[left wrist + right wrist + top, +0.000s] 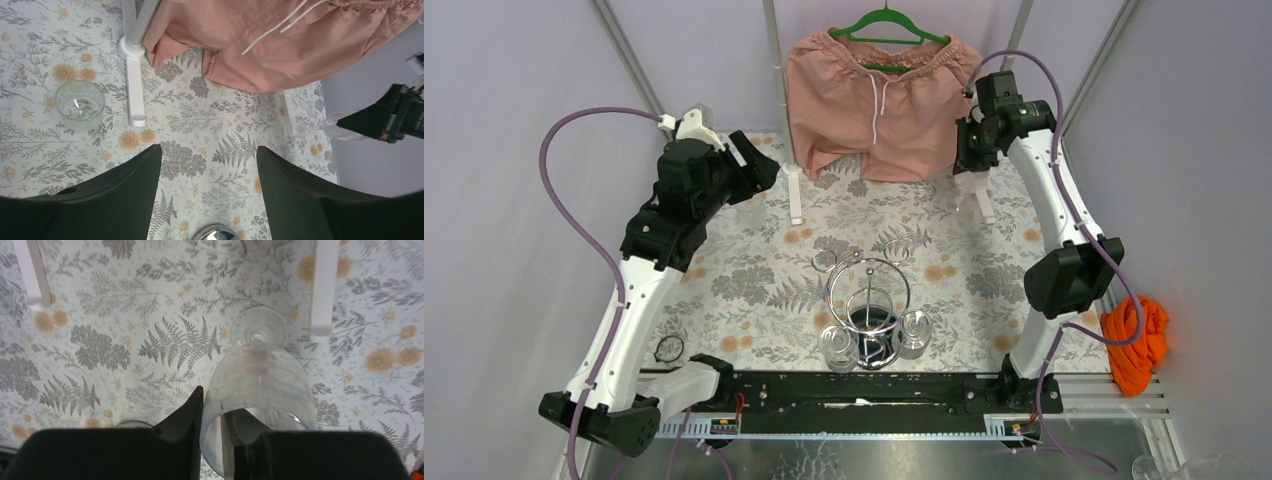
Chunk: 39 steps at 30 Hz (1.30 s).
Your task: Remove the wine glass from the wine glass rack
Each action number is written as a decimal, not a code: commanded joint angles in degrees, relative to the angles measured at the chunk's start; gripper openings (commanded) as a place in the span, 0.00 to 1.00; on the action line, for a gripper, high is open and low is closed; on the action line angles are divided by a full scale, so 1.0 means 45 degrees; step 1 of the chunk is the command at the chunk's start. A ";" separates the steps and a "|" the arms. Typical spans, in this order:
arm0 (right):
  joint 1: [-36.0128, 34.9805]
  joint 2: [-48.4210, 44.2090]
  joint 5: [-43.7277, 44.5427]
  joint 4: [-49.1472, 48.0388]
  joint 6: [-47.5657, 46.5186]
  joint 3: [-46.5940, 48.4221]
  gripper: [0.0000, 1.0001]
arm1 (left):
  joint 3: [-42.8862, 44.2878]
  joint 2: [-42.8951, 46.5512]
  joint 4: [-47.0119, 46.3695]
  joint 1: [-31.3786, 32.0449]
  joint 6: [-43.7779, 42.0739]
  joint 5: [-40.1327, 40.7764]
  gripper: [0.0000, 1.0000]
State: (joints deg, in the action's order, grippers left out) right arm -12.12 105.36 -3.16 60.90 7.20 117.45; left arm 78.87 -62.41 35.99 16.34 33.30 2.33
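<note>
The chrome wine glass rack [869,292] stands near the front middle of the table, with two glasses [837,345] [914,333] hanging from its near side. My right gripper [212,405] is far from it at the back right [974,160]. It is shut on the rim wall of a clear wine glass [260,375], one finger outside the bowl and one inside, with the foot [258,327] pointing away toward the tablecloth. My left gripper [209,155] hovers open at the back left [759,172], nothing between its fingers. Another glass [80,105] stands on the cloth below it.
Pink shorts [879,100] hang on a green hanger [886,22] at the back, on a stand with white feet [795,195] [980,200]. An orange cloth [1136,340] lies off the table's right edge. A small black ring [668,348] sits front left.
</note>
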 commanded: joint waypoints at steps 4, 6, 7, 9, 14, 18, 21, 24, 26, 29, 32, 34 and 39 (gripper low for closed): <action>-0.0070 -0.0688 -0.0577 -0.0922 0.0017 -0.1365 0.00 | -0.0093 0.0068 -0.0166 -0.0038 -0.0040 -0.0075 0.78; -0.0080 -0.0665 -0.0624 -0.1085 0.0076 -0.1491 0.00 | -0.0097 0.0052 -0.0168 -0.0038 -0.0051 -0.0031 0.78; -0.0075 -0.0658 -0.0643 -0.1173 0.0120 -0.1534 0.00 | -0.0087 0.0026 -0.0173 -0.0037 -0.0055 -0.0029 0.78; -0.0080 -0.0538 -0.0656 -0.1304 0.0155 -0.1629 0.00 | -0.0122 -0.0025 -0.0171 -0.0048 -0.0038 -0.0063 0.78; -0.0080 -0.0328 -0.0731 -0.2016 0.0206 -0.2050 0.00 | -0.0160 -0.0129 -0.0184 -0.0037 -0.0051 -0.0054 0.79; -0.0073 0.0185 -0.0724 -0.2303 0.0274 -0.2023 0.00 | -0.0171 -0.0211 -0.0233 -0.0043 -0.0038 -0.0049 0.79; -0.0050 0.0451 -0.0614 -0.2602 0.0332 -0.2070 0.00 | -0.0205 -0.0248 -0.0262 -0.0041 0.0031 -0.0029 0.79; 0.0049 0.0723 -0.0722 -0.2724 0.0306 -0.1922 0.00 | -0.0231 -0.0317 -0.0312 -0.0047 0.0058 -0.0048 0.79; 0.0128 0.1024 -0.0846 -0.2621 0.0242 -0.1611 0.00 | -0.0243 -0.0380 -0.0349 -0.0041 0.0072 -0.0085 0.79; 0.0223 0.1376 -0.0870 -0.2603 0.0216 -0.1490 0.00 | -0.0329 -0.0463 -0.0448 -0.0037 0.0114 -0.0162 0.79; 0.0323 0.1513 -0.0934 -0.2732 0.0201 -0.1567 0.00 | -0.0325 -0.0568 -0.0467 -0.0039 0.0074 -0.0167 0.79; 0.0367 0.1597 -0.0972 -0.2799 0.0227 -0.1568 0.00 | -0.0314 -0.0654 -0.0471 -0.0037 0.0071 -0.0166 0.79; 0.0445 0.1540 -0.1180 -0.3073 0.0207 -0.1883 0.00 | -0.0303 -0.0739 -0.0507 -0.0038 0.0125 -0.0231 0.79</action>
State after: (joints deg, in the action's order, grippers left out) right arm -10.59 113.27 -6.72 50.04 8.34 108.09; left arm 77.95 -65.52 35.68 16.34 33.61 1.87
